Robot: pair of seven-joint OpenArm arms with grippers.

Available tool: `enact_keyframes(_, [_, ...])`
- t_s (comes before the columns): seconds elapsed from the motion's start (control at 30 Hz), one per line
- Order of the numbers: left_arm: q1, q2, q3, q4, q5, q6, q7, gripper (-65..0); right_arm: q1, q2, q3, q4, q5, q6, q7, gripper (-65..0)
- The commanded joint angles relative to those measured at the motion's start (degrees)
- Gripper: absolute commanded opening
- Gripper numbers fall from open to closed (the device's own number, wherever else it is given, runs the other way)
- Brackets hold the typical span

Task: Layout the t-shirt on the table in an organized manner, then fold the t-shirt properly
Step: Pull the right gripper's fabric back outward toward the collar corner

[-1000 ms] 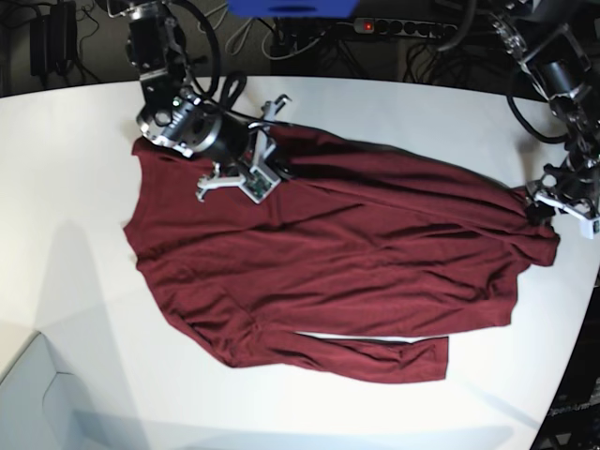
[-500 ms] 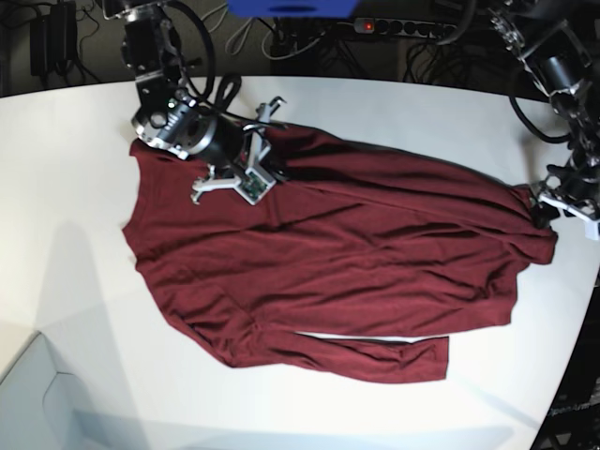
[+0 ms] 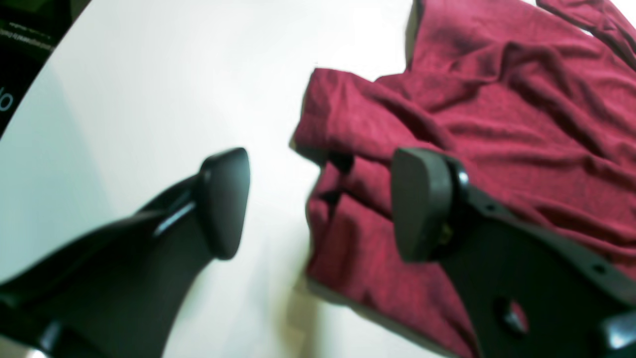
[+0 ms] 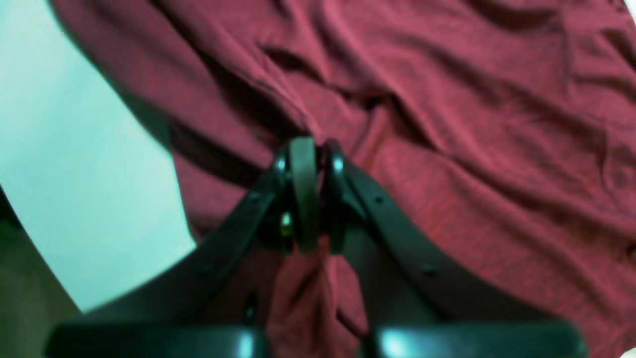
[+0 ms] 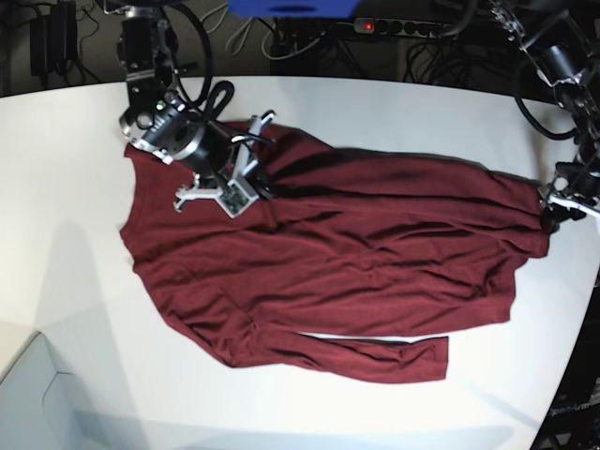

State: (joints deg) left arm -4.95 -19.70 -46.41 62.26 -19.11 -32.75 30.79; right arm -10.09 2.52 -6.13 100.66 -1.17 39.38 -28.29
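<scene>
Right gripper (image 4: 310, 199): jaws pressed together, a fold of the t-shirt (image 5: 328, 262) pinched betw. them, near the upper edge of the garment.
Left gripper (image 3: 318, 204): jaws spread wide, nothing held; one finger over bare table (image 3: 149, 99), other over the shirt's bunched corner.
T-shirt: spread across the table w/ wrinkles, one sleeve laid along the near edge, fabric lifted a bit at the pinch.
Table: white, curved edge, shirt approx. mid-surface.
</scene>
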Motion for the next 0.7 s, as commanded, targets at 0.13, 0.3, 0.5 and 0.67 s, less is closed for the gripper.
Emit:
enact_keyframes(0.13, [-0.7,-1.1,1.7,-1.8,-1.0,-0.3,-1.4,-21.9,0.0,0.0,0.1,1.1,0.9,0.6,1.3,-65.0])
enact_keyframes(0.3, [-0.7,-1.1,5.8,-3.0,-1.0,-0.3,-1.6,-21.9,0.0,0.0,0.1,1.1,0.9,0.6,1.2,-65.0])
enact_keyframes(0.5, [-0.7,-0.6,7.1,-3.1,-0.7,-0.2,-1.9,-21.9,-0.1,0.2,0.1,1.1,0.9,0.6,1.1,-65.0])
enact_keyframes(0.67, [-0.8,-0.5,7.1,-4.9,-0.6,-0.2,-1.9,-22.0,-0.1,0.1,0.1,1.1,0.9,0.6,1.1,-65.0])
